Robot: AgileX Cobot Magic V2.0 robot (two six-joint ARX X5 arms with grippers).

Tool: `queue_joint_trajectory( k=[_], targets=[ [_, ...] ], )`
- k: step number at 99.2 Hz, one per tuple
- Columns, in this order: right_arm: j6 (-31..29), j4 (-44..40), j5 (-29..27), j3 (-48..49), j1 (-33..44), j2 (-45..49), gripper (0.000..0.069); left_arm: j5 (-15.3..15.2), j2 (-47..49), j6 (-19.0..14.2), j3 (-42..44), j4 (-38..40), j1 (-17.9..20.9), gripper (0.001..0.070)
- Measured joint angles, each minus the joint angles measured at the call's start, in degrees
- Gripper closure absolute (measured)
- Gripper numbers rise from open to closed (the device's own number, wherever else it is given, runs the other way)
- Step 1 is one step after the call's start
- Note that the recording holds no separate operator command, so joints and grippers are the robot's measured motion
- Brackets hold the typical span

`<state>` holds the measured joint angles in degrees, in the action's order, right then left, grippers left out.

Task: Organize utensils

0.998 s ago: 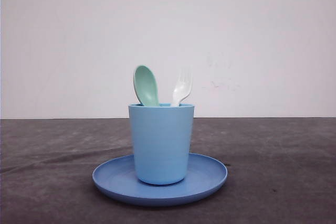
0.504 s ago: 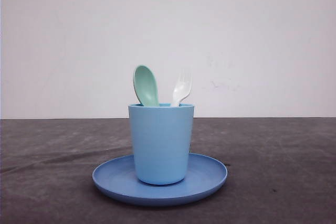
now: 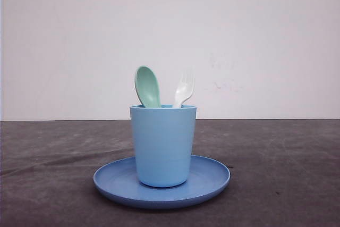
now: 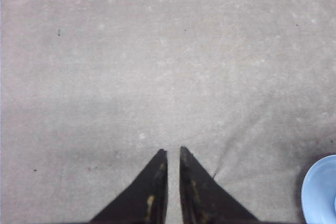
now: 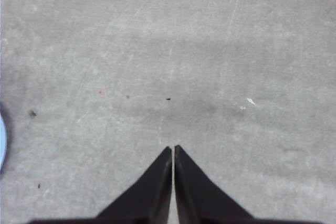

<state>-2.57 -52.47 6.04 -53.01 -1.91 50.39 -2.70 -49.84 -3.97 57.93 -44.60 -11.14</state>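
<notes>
Nothing has shifted over the last second: spoon, fork, cup and plate sit exactly where they did in the earlier front views.

Going left to right, the left gripper hangs over bare grey bench, its two dark fingers drawn nearly together with a thin slit between them and nothing held; a sliver of the blue plate shows at the edge of that wrist view. In the front view the plate lies flat on the bench, and the light blue cup stands upright on its middle. The mint-green spoon stands in the cup on the left side, bowl up, its long axis close to vertical and leaning slightly left. Just beside it, the white fork also stands in the cup, tines up, leaning slightly right. Their handles are hidden inside the cup. The right gripper hovers over bare bench too, fingers pressed almost closed and empty.

Both utensils look stowed, so the task seems essentially done. The main risk from here is an arm brushing the cup, which could tip it and spill both utensils, since they stick out above the rim.
</notes>
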Motion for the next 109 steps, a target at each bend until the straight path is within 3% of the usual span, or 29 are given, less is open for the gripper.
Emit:
queue_joint_trajectory(
  k=[20, 39, 72, 91, 109],
  targets=[
    [0.0, 0.0, 0.0, 0.0, 0.0, 0.0, 0.0684, -1.7, 6.6, 1.6, -3.3, 1.5, 5.0, 0.0695],
    [0.0, 0.0, 0.0, 0.0, 0.0, 0.0, 0.0684, -1.5, 20.0, 1.2, -17.8, 12.1, 9.9, 0.0695],
    [0.0, 0.0, 0.0, 0.0, 0.0, 0.0, 0.0684, -1.4, 41.8, 1.0, -48.1, 34.5, 10.0, 0.0695],
    [0.0, 0.0, 0.0, 0.0, 0.0, 0.0, 0.0684, -1.4, 48.7, 0.3, -56.1, 35.5, 10.0, 0.0695],
    [0.0, 0.0, 0.0, 0.0, 0.0, 0.0, 0.0684, -1.2, 49.6, 0.0, -56.1, 34.1, 10.0, 0.0695]
  ],
)
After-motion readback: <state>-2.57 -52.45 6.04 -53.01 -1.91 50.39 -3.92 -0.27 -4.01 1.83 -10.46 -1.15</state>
